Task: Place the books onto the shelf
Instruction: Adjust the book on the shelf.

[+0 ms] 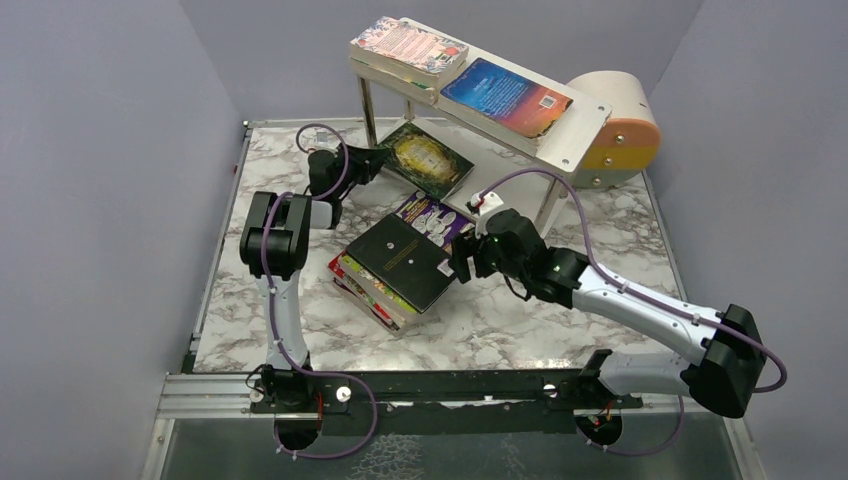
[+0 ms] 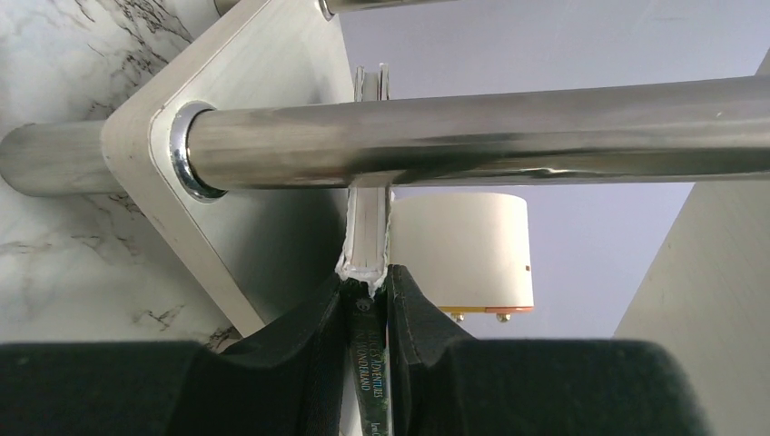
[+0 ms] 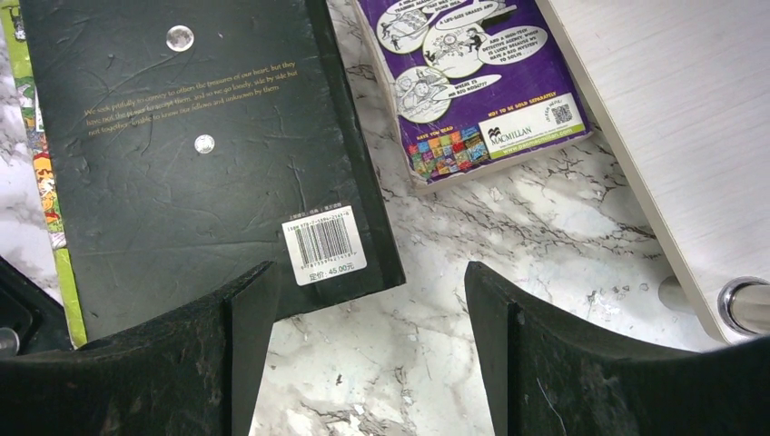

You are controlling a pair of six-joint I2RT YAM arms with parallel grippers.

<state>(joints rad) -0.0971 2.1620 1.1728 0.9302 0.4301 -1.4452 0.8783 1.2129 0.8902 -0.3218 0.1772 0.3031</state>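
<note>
On the shelf (image 1: 585,128) top, far beyond my fingers, a pink-patterned stack (image 1: 408,45) and a blue book (image 1: 505,95) already lie. My left gripper (image 2: 368,283) is clamped on the spine of a green book (image 1: 428,160), which points forward past a shelf leg (image 2: 472,136); the spine reads "Adventures in Wonderland". My right gripper (image 3: 370,282) stands apart, holding nothing, its left finger at the corner of the black book (image 3: 182,154), which has a barcode sticker. Ahead lies the purple book (image 3: 472,82), marked "Macmillan". These two and the pile (image 1: 355,285) are not shelved; I judge about half is left.
</note>
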